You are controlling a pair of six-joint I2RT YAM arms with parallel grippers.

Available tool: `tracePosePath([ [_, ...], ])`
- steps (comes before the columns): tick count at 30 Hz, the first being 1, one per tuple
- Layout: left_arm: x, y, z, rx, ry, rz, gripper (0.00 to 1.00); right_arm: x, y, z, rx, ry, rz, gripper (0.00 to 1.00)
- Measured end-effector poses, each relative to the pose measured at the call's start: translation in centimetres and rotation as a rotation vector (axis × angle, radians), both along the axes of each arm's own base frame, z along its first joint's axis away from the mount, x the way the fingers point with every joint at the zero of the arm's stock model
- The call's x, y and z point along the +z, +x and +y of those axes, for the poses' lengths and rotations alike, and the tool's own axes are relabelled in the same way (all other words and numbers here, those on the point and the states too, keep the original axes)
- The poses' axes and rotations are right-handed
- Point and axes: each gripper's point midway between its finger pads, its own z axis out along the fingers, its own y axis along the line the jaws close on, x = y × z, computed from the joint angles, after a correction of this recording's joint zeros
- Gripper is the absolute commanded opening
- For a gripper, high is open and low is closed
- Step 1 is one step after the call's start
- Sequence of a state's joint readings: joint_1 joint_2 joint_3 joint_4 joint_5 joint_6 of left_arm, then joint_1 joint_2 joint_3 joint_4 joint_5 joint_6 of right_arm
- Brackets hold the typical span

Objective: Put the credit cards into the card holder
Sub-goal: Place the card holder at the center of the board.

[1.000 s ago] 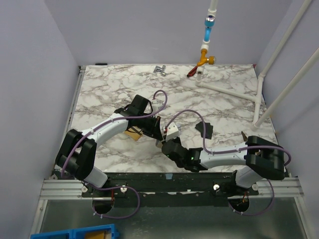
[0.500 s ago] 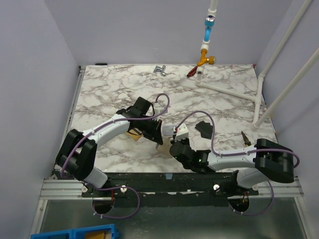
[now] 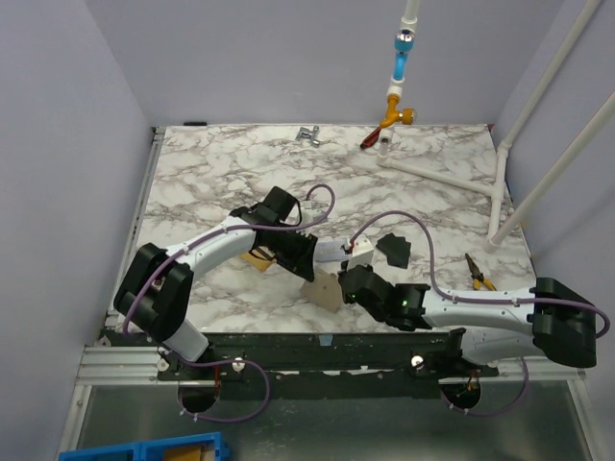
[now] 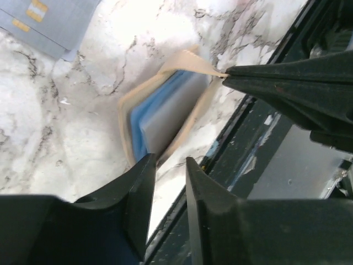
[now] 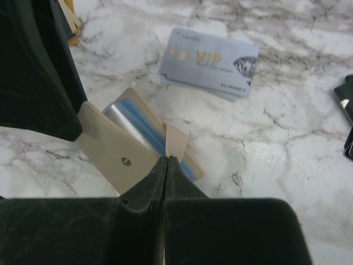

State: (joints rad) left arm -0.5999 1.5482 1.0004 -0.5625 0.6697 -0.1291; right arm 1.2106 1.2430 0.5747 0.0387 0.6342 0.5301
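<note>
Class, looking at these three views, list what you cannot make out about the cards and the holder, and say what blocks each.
- Number of blue cards inside the card holder: both wrist views, only their edges show past its walls.
- How many grey cards are stacked: top view, they are too small and blurred to count; left wrist view, the frame edge cuts them.
- What the tan item under the left arm is: top view, mostly covered.
</note>
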Motion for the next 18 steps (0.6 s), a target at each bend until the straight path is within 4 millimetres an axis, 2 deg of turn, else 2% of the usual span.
tracePosePath([
  [3,-0.1,0.2,0.3,-0.024,0.02,-0.022,0.55,-1.7,-1.1,-0.8,0.005,-0.03,0.086,0.01],
  [4,0.0,0.2,0.3,-0.029,0.022,-0.029,0.68,-2.1,-1.4,-1.1,0.002,-0.041,0.107,0.01],
  [5,0.2,0.3,0.5,-0.038,0.023,-0.045,0.77,-2.6,-1.8,-1.5,-0.002,-0.054,0.131,0.01],
  [6,0.6,0.3,0.6,-0.049,0.021,-0.065,0.81,-3.0,-2.1,-1.8,-0.01,-0.065,0.153,0.02],
  [7,1.2,0.4,0.8,-0.055,0.016,-0.084,0.84,-3.4,-2.4,-2.3,-0.02,-0.079,0.174,0.1],
  [8,2.0,0.7,0.9,-0.064,0.007,-0.118,0.86,-3.9,-2.7,-2.8,-0.033,-0.094,0.197,0.2],
  [11,4.3,1.8,1.6,-0.071,-0.014,-0.2,0.87,-4.4,-3.2,-3.9,-0.062,-0.123,0.238,0.41],
  [14,6.5,4.3,3.5,-0.029,-0.02,-0.308,0.86,-3.4,-2.8,-3.9,-0.079,-0.114,0.248,0.54],
  [18,7.5,7.8,8.0,0.047,0.031,-0.432,0.83,0.5,-0.1,-1.2,-0.082,-0.016,0.231,0.53],
])
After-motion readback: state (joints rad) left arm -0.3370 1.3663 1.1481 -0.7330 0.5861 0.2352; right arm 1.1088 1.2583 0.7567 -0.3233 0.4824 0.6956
